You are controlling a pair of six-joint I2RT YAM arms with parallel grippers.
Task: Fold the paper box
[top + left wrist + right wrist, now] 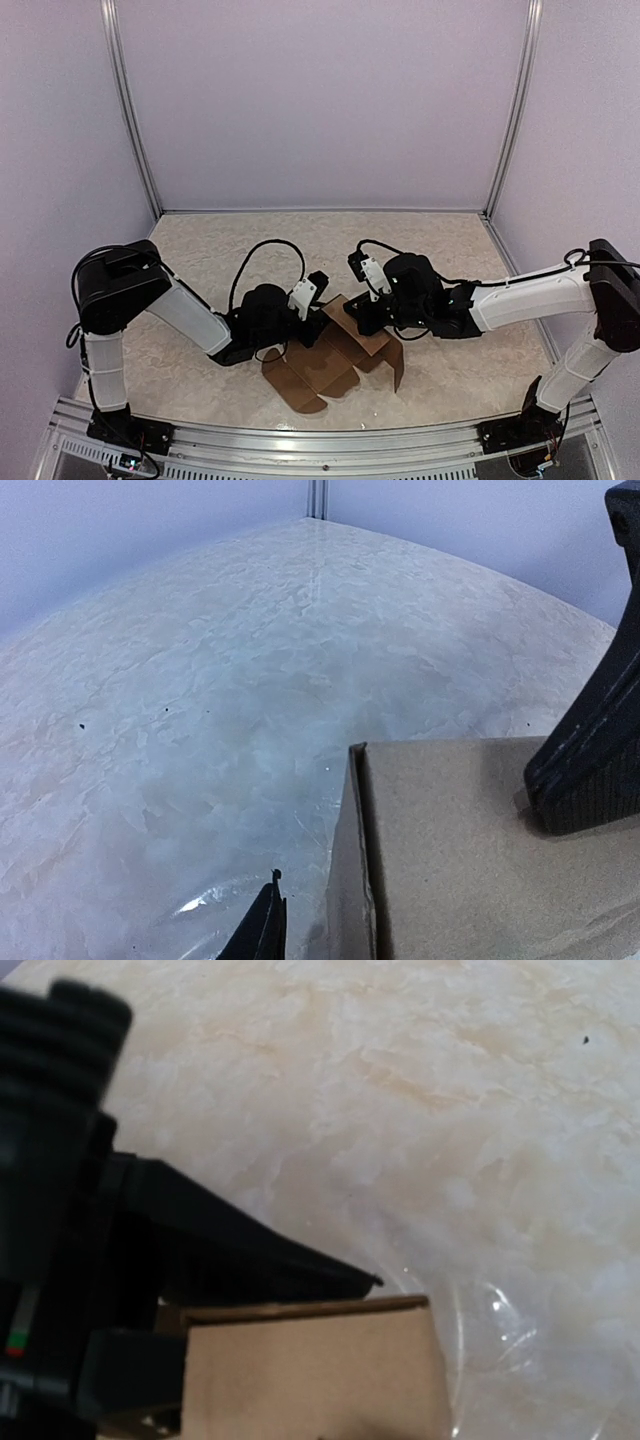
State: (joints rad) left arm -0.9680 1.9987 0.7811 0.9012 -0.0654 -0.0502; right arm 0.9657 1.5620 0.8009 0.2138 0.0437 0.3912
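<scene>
The paper box is a brown cardboard sheet lying mid-table with several panels spread flat and one panel raised at its far side. My left gripper reaches that raised panel from the left. In the left wrist view one of its fingers stands apart from the paper box's upright edge, so it is open. My right gripper meets the same panel from the right. Its black finger presses the cardboard face, and the paper box fills the space at its jaws.
The marbled tabletop is enclosed by pale walls with metal posts at the back corners. An aluminium rail runs along the near edge. Black cables loop above both wrists.
</scene>
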